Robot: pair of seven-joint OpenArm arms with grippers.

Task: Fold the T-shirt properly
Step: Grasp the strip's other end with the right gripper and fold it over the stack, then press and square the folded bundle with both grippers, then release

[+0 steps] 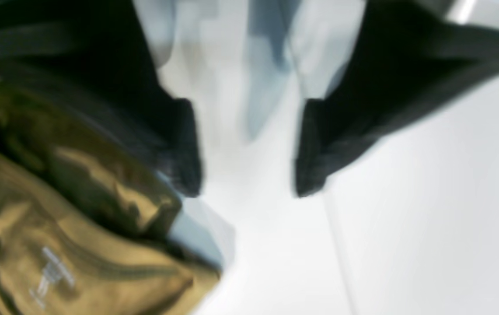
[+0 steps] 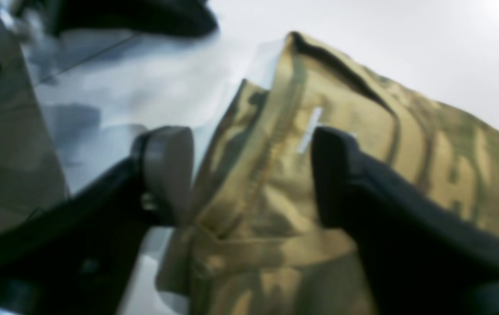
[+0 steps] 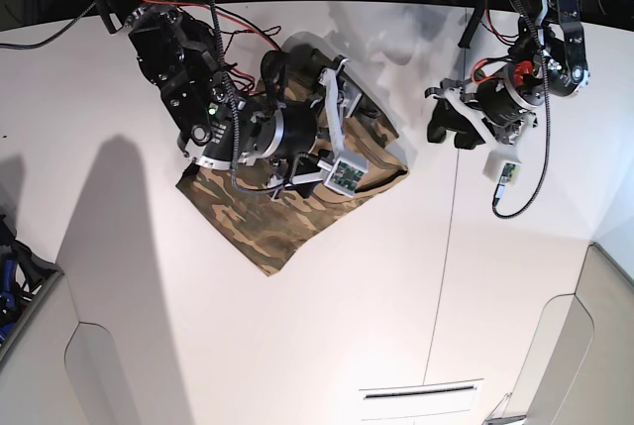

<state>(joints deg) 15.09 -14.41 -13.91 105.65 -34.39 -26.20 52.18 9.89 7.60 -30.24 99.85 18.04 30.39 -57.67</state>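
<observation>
- We're seeing the T-shirt (image 3: 267, 217) lying bunched on the white table (image 3: 396, 296), upper-centre-left of the base view, camo side up, one corner pointing toward the lower middle of the frame.
- In the right wrist view the T-shirt (image 2: 301, 183) is filling the centre and right; the tan neckband is running diagonally up the middle, with a small pale label beside it.
- The right gripper (image 3: 332, 113) is sitting over the shirt's upper part in the base view. In its own wrist view the right gripper (image 2: 251, 175) is showing jaws spread apart, neckband cloth lying between them. We can't tell whether either fingertip is touching the fabric; nothing is being pinched.
- The left gripper (image 3: 446, 126) is hanging at upper right of the base view, over bare table, clear of the shirt's right edge.
- In the left wrist view the left gripper (image 1: 247, 188) is showing jaws parted with only white table between them, holding nothing. The T-shirt (image 1: 78, 227) is filling the lower left of that blurred frame, beside the left-hand finger (image 1: 179, 148).
</observation>
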